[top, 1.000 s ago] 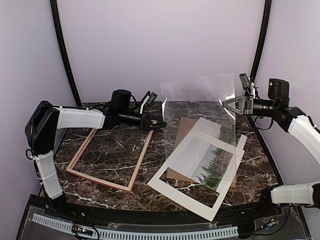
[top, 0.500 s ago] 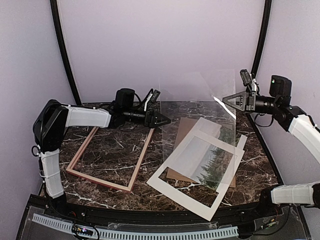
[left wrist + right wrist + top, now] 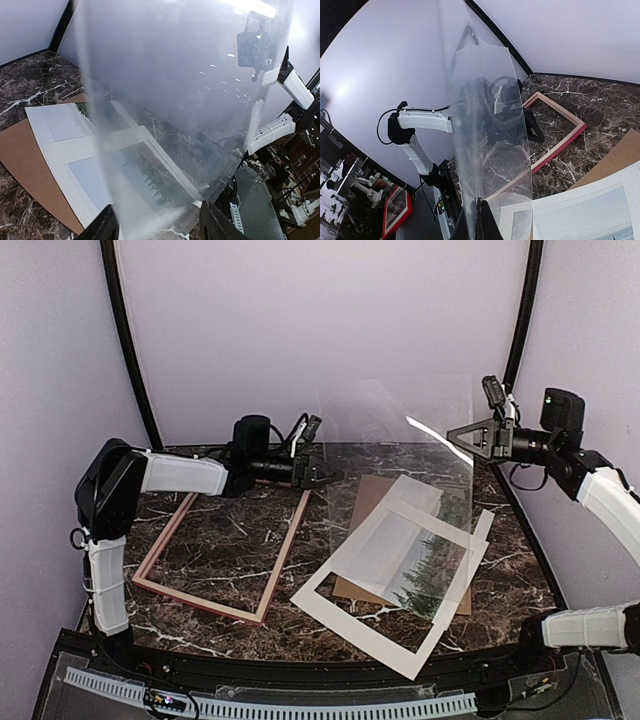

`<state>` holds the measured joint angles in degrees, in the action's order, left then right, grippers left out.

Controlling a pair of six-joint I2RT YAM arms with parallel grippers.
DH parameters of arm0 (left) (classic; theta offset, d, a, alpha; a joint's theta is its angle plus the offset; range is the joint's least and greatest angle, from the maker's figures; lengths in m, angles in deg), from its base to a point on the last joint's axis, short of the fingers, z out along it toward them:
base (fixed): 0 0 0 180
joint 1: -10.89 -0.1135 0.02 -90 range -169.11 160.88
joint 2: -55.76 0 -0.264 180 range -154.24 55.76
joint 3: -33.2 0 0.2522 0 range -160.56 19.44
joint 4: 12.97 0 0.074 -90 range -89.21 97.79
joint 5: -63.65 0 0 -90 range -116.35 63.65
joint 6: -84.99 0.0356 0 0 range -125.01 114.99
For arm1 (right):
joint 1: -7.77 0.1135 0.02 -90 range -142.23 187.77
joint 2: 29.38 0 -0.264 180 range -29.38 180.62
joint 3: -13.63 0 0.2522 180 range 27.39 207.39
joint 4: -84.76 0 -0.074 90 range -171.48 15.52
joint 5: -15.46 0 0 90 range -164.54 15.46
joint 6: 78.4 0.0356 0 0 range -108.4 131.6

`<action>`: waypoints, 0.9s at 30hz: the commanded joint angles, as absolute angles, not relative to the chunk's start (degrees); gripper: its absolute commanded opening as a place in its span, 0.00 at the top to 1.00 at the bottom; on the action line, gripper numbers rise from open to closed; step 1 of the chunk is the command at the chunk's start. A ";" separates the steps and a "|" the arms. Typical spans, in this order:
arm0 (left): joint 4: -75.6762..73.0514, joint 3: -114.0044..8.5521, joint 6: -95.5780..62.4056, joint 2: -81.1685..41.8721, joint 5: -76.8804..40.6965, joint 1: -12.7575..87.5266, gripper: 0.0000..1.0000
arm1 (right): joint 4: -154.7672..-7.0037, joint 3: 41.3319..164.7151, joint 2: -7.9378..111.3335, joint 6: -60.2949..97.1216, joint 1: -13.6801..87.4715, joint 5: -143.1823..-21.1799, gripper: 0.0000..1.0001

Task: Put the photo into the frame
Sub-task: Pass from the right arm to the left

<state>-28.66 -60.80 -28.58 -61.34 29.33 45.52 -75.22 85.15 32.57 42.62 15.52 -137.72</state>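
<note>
The photo [image 3: 428,575], likely thin and floppy, lies under the white mat [image 3: 365,628] near the tabletop's [image 3: 515,570] right edge; pinch its exposed border. Meanwhile the right jaws clamp the clear pane [image 3: 400,435]; the left jaws straddle it, released.

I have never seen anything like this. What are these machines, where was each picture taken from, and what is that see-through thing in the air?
These are two robot arms, a left arm and a right arm, each ending in a two-finger gripper. The wide picture comes from a fixed camera above and behind them. The other two come from small cameras on the wrists. On the marble table lies a pink-red frame. To its right are a brown backing board, the photo of trees, and a white mat on top. The see-through thing is a clear sheet held in the air. The right gripper is shut on one edge, and the left gripper stands open around the opposite edge.
</note>
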 commanded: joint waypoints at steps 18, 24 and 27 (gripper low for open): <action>-31.18 -53.86 -35.77 -49.35 28.79 45.43 1.00 | -72.00 86.05 38.31 36.95 10.79 -129.57 0.98; -30.69 -53.68 -40.33 -47.40 26.41 45.43 1.00 | -75.73 84.44 38.41 39.46 10.83 -130.26 0.85; -32.20 -53.56 -42.57 -47.21 26.34 45.43 1.00 | -77.12 83.79 38.60 40.29 10.92 -130.67 0.80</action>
<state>-29.08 -53.90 -38.68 -50.65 27.78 45.52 -74.06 85.10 38.43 39.04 10.71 -130.02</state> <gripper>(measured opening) 0.014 0.174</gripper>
